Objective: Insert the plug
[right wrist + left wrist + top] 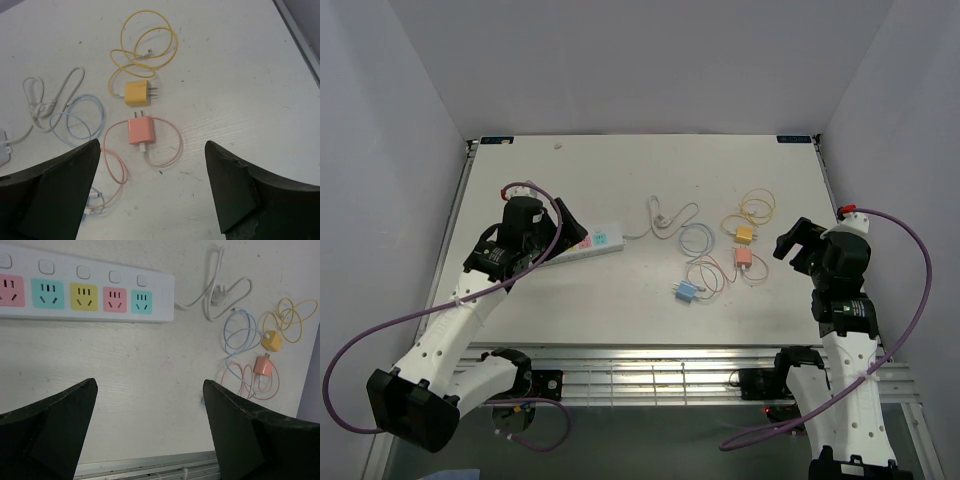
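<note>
Plugs come in three colours, and none is in a hole yet. We start at the left. Our left pincer hangs above the table by the left part of the strip. Its fingers are wide apart and hold nothing. We think it waits there so it can press the strip down and stop it sliding. The strip lies flat with its pink, blue-green and yellow holes facing up, so a plug can go straight down into one. Its white cord curls away to the right. Next come the plugs, well apart from the strip: the blue plug nearest us, then the pink plug, with the yellow plug just behind it. Each lies flat with its thin wire in loose loops. Our right pincer hangs near the pink and yellow ones, fingers apart too and empty. We guess it sits there because it is the closest one to grab a plug.
</note>
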Action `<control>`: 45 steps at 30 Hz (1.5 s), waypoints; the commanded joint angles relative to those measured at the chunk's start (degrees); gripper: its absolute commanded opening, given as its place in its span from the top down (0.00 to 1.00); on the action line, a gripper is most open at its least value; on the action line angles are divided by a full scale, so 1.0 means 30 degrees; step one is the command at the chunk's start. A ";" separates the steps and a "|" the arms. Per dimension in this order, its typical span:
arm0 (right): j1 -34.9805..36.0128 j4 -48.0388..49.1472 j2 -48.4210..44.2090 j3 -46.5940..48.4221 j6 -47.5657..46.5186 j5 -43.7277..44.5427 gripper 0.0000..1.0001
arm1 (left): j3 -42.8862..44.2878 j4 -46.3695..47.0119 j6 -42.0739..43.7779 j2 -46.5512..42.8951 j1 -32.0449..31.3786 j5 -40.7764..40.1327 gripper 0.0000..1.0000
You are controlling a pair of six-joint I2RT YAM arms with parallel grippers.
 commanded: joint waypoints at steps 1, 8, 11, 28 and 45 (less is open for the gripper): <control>-0.0018 0.0611 -0.0185 0.0343 -0.0446 -0.0077 0.10 | 0.0473 -0.0187 0.0154 -0.0560 -0.0092 -0.0281 0.02; -0.0018 0.0494 -0.0010 0.0314 -0.1061 -0.0749 0.10 | 0.0152 -0.0216 0.0213 -0.0706 -0.0092 -0.0017 0.02; -0.0018 0.0494 0.0283 0.0372 -0.1500 -0.1248 0.10 | 0.0092 -0.0216 0.0213 -0.0736 -0.0092 -0.0075 0.02; 0.3701 0.0843 0.8395 0.0606 -0.3612 -0.0373 0.10 | -0.0815 0.0955 0.0271 0.0553 -0.0092 0.1767 0.02; 0.5490 0.4858 1.2059 0.0051 -0.2968 0.2207 0.10 | -0.1314 0.1747 0.0447 0.0876 -0.0092 0.2415 0.02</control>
